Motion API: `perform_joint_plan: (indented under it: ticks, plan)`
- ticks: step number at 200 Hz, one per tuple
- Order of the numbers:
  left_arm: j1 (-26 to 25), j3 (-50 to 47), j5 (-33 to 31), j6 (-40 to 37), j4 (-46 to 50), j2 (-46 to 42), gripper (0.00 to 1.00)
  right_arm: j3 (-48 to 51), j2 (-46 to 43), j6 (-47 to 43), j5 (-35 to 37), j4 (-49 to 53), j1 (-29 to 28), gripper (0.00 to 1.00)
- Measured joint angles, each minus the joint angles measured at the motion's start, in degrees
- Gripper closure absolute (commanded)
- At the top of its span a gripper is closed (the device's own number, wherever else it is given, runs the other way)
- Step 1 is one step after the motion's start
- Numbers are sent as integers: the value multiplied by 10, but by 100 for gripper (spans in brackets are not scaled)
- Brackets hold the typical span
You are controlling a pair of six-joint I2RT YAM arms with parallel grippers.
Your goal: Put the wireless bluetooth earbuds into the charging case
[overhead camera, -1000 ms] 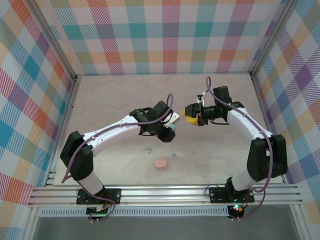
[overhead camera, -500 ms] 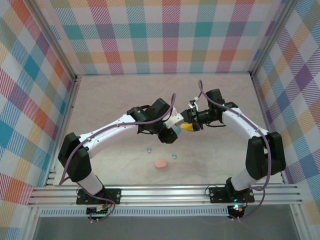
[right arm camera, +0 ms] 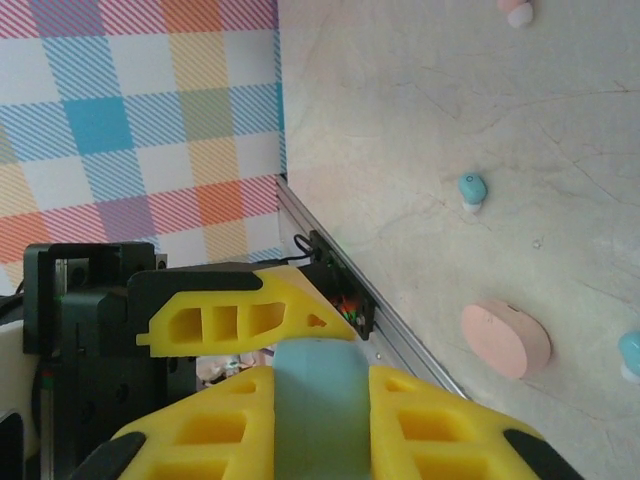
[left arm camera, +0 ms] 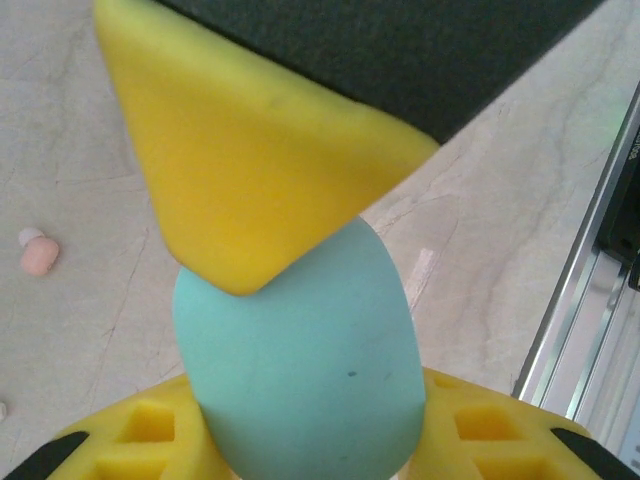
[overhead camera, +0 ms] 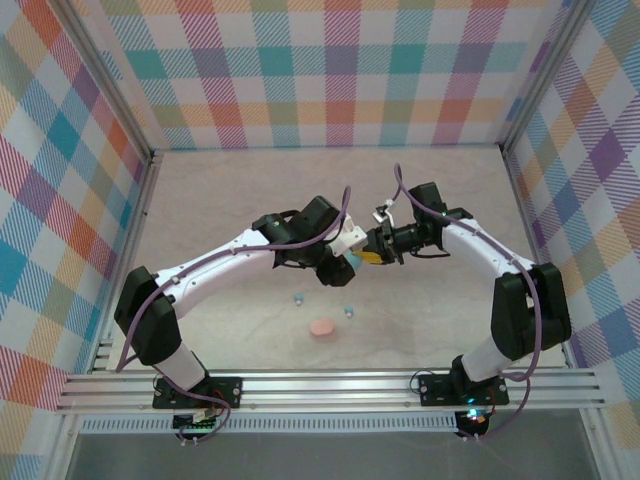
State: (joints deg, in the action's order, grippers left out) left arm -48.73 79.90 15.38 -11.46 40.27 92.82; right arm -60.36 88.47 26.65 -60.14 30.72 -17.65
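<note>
Right gripper: moved left since a second ago to meet the left gripper above mid-table. Its jaws stood about half open then and are now closed onto the blue charging case, with one yellow finger on each flank.

Left gripper: jaws part open, pinching the same case from the opposite end.

Blue charging case: held off the table between both grippers. You cannot tell from these views where its lid seam runs or whether it is open.

First blue earbud, second blue earbud: loose on the table, nearer the arm bases than the held case.

Pink charging case: lying flat, closed, near the second blue earbud.

Pink earbud: loose on the table.

Handling note, as a judgement: you have two grips on one small, smooth shell. Keep one gripper as a still anchor and move only the other, slowly. Avoid a straight tug apart, which could make the case slip or twist out.
</note>
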Motion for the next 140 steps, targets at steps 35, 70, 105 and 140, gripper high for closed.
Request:
perform_joint_plan:
  ticks: [35, 70, 105, 140]
  plan:
    - [0, 0, 0, -2, -10, 0, 74, 3, 0, 1, -20, -1, -8, 51]
    - [0, 3, 0, -4, -14, 0, 74, 3, 0, -8, -18, 6, -17, 81]
    - [1, 3, -7, -4, -13, -1, 58, 3, 0, -3, -14, -2, -17, 91]
    - [1, -36, -63, 9, -64, -38, 19, 10, -9, 74, -2, -70, -21, 92]
